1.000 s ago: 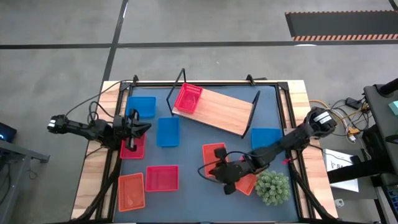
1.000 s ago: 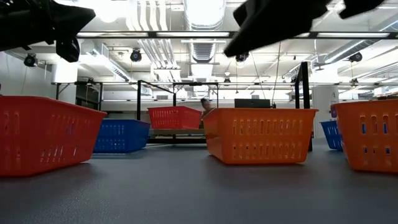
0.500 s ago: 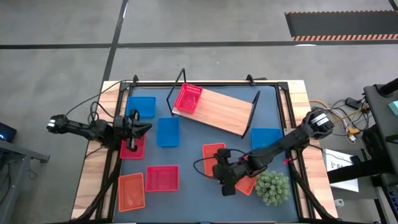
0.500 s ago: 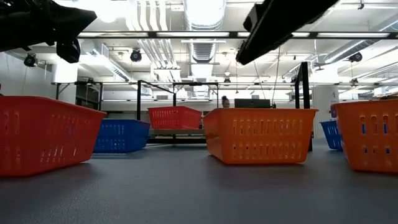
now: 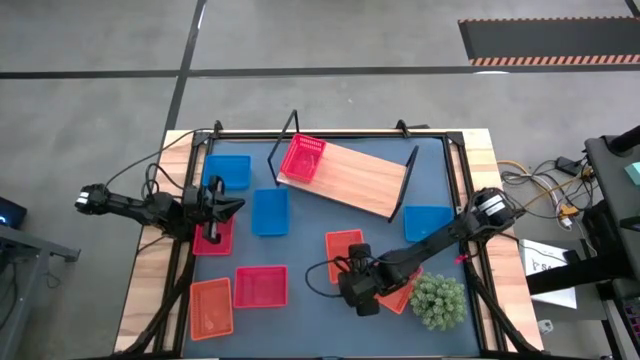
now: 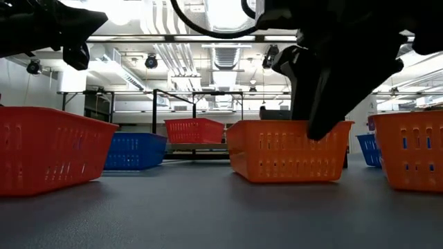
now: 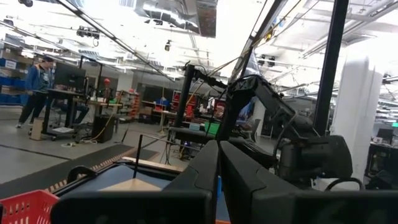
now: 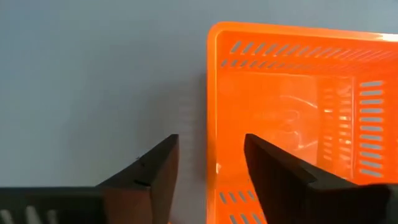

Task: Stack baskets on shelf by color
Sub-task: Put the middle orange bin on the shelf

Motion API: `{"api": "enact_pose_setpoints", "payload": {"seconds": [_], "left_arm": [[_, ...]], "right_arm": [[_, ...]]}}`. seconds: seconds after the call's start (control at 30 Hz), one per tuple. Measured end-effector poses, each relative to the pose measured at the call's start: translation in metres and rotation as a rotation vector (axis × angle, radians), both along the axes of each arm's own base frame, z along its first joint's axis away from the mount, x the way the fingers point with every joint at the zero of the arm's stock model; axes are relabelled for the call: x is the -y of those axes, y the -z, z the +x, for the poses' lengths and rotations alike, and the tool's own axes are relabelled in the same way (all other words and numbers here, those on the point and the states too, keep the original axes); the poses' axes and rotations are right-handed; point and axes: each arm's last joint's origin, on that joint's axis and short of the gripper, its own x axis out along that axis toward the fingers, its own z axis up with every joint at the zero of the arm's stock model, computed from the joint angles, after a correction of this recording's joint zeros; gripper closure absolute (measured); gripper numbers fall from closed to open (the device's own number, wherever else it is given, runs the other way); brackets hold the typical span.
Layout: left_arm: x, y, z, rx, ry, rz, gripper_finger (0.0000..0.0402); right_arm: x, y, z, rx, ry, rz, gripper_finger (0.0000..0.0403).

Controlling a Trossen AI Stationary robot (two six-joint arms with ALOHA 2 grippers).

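Observation:
My right gripper (image 5: 352, 290) is open and points down over an orange basket (image 5: 345, 248) in the table's near middle. In the right wrist view its fingers (image 8: 155, 168) stand on either side of that basket's side wall (image 8: 211, 93), near a corner, without touching it. It hangs in front of the basket in the low view (image 6: 325, 104). My left gripper (image 5: 228, 205) is shut and empty above a red basket (image 5: 213, 238) at the left. A red basket (image 5: 303, 158) sits on the left end of the wooden shelf (image 5: 355, 178).
Blue baskets lie at the far left (image 5: 228, 170), left of middle (image 5: 270, 212) and right (image 5: 428, 220). A red basket (image 5: 260, 287) and an orange one (image 5: 211, 307) lie near left. Another orange basket (image 5: 402, 297) lies under my right arm, beside the green plant (image 5: 438, 302).
My right gripper has come down toward the orange basket, moving a little toward the table's near right corner; in the low view it has dropped from the top of the picture to in front of the basket. The baskets have stayed in place.

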Motion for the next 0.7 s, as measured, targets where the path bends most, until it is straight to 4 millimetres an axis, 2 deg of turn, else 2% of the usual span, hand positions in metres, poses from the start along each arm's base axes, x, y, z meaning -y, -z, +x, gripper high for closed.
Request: {"api": "enact_pose_setpoints", "payload": {"seconds": [0.33,0.5,0.7], "left_arm": [[0.000,0.000,0.000,0.001,0.003,0.001,0.0402],[0.000,0.000,0.000,0.000,0.003,0.001,0.0402],[0.000,0.000,0.000,0.000,0.003,0.001,0.0402]], "right_arm": [[0.007,0.001,0.005,0.004,-0.009,-0.003,0.0384],[0.006,-0.004,0.007,0.021,-0.030,-0.003,0.0389],[0.002,-0.044,0.023,0.131,-0.011,-0.016,0.0390]]}}
